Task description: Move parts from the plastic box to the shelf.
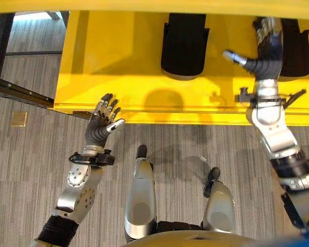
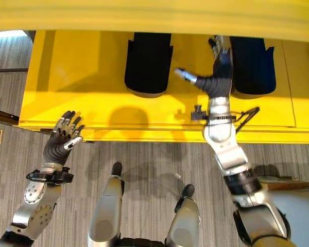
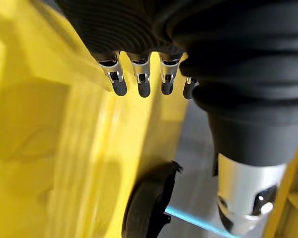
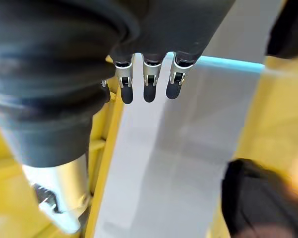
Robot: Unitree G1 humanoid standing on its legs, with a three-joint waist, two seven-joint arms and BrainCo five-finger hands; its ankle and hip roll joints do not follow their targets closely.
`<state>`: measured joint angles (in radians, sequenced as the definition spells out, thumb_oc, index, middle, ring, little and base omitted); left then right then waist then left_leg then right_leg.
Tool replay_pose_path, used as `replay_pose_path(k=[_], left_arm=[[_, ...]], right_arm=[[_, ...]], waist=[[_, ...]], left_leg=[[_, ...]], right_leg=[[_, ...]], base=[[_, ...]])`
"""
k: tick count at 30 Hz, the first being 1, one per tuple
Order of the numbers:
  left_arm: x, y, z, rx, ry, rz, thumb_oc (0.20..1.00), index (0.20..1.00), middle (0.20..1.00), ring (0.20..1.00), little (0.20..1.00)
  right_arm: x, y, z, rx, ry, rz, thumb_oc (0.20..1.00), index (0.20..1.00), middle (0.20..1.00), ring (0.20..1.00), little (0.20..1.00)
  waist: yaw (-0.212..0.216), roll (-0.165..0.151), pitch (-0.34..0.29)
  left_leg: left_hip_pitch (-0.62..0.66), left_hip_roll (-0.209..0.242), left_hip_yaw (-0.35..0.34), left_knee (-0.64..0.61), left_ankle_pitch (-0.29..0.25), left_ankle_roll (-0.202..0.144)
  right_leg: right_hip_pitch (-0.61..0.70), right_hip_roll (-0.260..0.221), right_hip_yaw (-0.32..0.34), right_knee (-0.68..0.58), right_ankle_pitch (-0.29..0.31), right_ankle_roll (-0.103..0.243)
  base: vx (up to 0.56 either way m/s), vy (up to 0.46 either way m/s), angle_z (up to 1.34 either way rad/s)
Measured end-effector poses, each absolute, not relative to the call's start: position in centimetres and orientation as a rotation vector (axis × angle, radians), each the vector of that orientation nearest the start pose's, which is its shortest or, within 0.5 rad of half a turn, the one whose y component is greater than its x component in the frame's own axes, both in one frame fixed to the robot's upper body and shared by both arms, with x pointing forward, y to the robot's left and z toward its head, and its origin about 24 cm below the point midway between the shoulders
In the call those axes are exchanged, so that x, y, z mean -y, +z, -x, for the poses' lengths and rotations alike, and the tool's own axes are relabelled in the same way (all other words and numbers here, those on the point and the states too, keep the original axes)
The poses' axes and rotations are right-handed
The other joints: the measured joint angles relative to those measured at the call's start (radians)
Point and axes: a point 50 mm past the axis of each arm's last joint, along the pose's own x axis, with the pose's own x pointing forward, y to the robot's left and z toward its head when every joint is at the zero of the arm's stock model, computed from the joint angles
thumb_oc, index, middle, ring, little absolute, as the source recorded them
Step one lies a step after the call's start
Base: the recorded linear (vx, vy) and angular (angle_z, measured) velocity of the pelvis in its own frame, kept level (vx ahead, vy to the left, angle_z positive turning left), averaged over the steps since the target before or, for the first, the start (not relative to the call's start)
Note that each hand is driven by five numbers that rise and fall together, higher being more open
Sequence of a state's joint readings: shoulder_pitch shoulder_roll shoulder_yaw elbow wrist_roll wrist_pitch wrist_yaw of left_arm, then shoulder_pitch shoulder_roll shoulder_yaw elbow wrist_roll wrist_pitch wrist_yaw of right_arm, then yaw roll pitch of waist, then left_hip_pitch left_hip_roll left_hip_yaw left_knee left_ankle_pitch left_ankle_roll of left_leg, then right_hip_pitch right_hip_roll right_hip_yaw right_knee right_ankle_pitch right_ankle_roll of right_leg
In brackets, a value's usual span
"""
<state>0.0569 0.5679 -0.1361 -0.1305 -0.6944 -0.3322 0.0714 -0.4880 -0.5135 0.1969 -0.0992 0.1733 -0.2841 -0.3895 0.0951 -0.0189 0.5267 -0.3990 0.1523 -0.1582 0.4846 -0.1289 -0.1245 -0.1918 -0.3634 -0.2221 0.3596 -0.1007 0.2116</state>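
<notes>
Left hand (image 1: pixel 99 125) by the yellow shelf (image 1: pixel 123 56), right hand (image 1: pixel 265 56) over it; both fingers spread, no writing legible.

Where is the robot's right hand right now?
In the eye views, the right hand reaches out over the yellow shelf on the robot's right, fingers straight, between the two black parts lying there.

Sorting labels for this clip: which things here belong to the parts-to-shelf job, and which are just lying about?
Job:
yellow shelf
two black parts on it
right hand, open over the shelf
left hand, open at its front edge

Lying about:
small tan square on the floor
</notes>
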Motion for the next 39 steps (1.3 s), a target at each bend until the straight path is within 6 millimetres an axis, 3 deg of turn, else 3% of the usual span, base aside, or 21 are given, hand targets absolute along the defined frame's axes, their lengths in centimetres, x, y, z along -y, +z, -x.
replay_pose_path(k=[3, 6, 8, 9, 11, 13, 16, 20, 21, 26, 39], left_arm=[[-21.7, 10.2, -23.7, 0.306, -0.076, 0.166, 1.000, 1.000, 1.000, 1.000, 1.000], [-21.5, 10.4, -23.9, 0.321, -0.082, 0.150, 1.000, 1.000, 1.000, 1.000, 1.000], [-21.2, 11.0, -24.3, 0.350, -0.095, 0.130, 1.000, 1.000, 1.000, 1.000, 1.000], [-21.1, 11.8, -24.7, 0.386, -0.097, 0.124, 1.000, 1.000, 1.000, 1.000, 1.000], [-20.7, 12.0, -24.8, 0.413, -0.086, 0.133, 1.000, 1.000, 1.000, 1.000, 1.000], [-20.5, 12.2, -25.0, 0.429, -0.072, 0.135, 1.000, 1.000, 1.000, 1.000, 1.000], [-20.2, 14.5, -27.6, 0.540, 0.003, 0.113, 1.000, 1.000, 1.000, 1.000, 1.000], [-21.2, 13.1, -28.2, 0.490, 0.130, 0.124, 1.000, 1.000, 1.000, 1.000, 1.000], [-22.2, 12.9, -28.1, 0.487, 0.206, 0.132, 1.000, 1.000, 1.000, 1.000, 1.000], [-24.6, 12.6, -27.9, 0.494, 0.392, 0.120, 1.000, 1.000, 1.000, 1.000, 1.000], [-25.6, 12.7, -27.9, 0.508, 0.524, 0.108, 1.000, 1.000, 1.000, 1.000, 1.000]], right_arm=[[15.8, 19.8, -26.5, 0.799, 0.045, 0.129, 1.000, 1.000, 1.000, 1.000, 1.000], [16.1, 17.5, -25.0, 0.723, 0.098, 0.118, 1.000, 1.000, 1.000, 1.000, 1.000], [16.3, 16.8, -24.0, 0.701, 0.119, 0.096, 1.000, 1.000, 1.000, 1.000, 1.000], [16.4, 16.7, -23.9, 0.694, 0.128, 0.101, 1.000, 1.000, 1.000, 1.000, 1.000], [16.9, 16.2, -23.0, 0.678, 0.147, 0.087, 1.000, 1.000, 1.000, 1.000, 1.000], [17.2, 15.5, -22.7, 0.644, 0.149, 0.078, 1.000, 1.000, 1.000, 1.000, 1.000], [17.1, 15.5, -22.2, 0.645, 0.162, 0.051, 1.000, 1.000, 1.000, 1.000, 1.000], [17.2, 15.3, -22.0, 0.634, 0.161, 0.053, 1.000, 1.000, 1.000, 1.000, 1.000], [17.3, 15.3, -22.0, 0.636, 0.159, 0.046, 1.000, 1.000, 1.000, 1.000, 1.000], [17.5, 15.0, -21.8, 0.624, 0.152, 0.035, 1.000, 1.000, 1.000, 1.000, 1.000], [17.5, 15.3, -21.9, 0.639, 0.149, 0.014, 1.000, 1.000, 1.000, 1.000, 1.000]], waist=[[-0.003, -0.007, -0.007], [-0.055, -0.046, -0.049], [-0.068, -0.056, -0.076], [-0.094, -0.061, -0.084], [-0.098, -0.056, -0.103], [-0.129, -0.058, -0.110], [-0.167, -0.060, -0.113], [-0.175, -0.060, -0.113], [-0.170, -0.061, -0.113], [-0.163, -0.076, -0.107], [-0.163, -0.092, -0.087]], left_leg=[[0.036, 0.012, 0.014, -0.016, -0.007, -0.008], [0.040, 0.026, 0.032, -0.020, -0.024, -0.005], [0.040, 0.028, 0.042, -0.029, -0.020, -0.003], [0.042, 0.030, 0.043, -0.028, -0.020, -0.004], [0.040, 0.040, 0.049, -0.030, -0.017, -0.011], [0.044, 0.047, 0.056, -0.029, -0.017, -0.018], [0.055, 0.063, 0.082, -0.026, -0.020, -0.023], [0.059, 0.090, 0.100, -0.032, -0.027, -0.032], [0.060, 0.101, 0.101, -0.039, -0.026, -0.033], [0.048, 0.103, 0.103, -0.044, -0.017, -0.045], [0.044, 0.103, 0.102, -0.043, -0.019, -0.042]], right_leg=[[0.028, 0.008, 0.005, -0.010, -0.001, -0.001], [0.011, 0.015, 0.020, -0.021, -0.006, -0.004], [0.006, 0.015, 0.030, -0.018, -0.002, -0.002], [0.002, 0.017, 0.034, -0.019, -0.001, 0.000], [-0.008, 0.027, 0.045, -0.019, 0.000, 0.000], [-0.018, 0.032, 0.050, -0.019, 0.002, 0.002], [-0.035, 0.044, 0.087, -0.010, 0.009, -0.004], [-0.053, 0.069, 0.110, -0.010, 0.009, -0.014], [-0.059, 0.079, 0.111, -0.012, 0.008, -0.018], [-0.077, 0.081, 0.112, -0.003, 0.008, -0.017], [-0.080, 0.081, 0.112, -0.002, 0.008, -0.017]], base=[[0.04, -0.005, -0.12], [0.03, 0.007, -0.16], [0.02, -0.008, -0.15], [0.03, -0.002, -0.10], [0.02, 0.006, -0.15], [0.02, 0.026, -0.19], [0.00, 0.007, -0.34], [0.00, -0.012, -0.22], [-0.01, -0.010, -0.07], [0.00, -0.001, -0.01], [0.00, 0.000, 0.00]])
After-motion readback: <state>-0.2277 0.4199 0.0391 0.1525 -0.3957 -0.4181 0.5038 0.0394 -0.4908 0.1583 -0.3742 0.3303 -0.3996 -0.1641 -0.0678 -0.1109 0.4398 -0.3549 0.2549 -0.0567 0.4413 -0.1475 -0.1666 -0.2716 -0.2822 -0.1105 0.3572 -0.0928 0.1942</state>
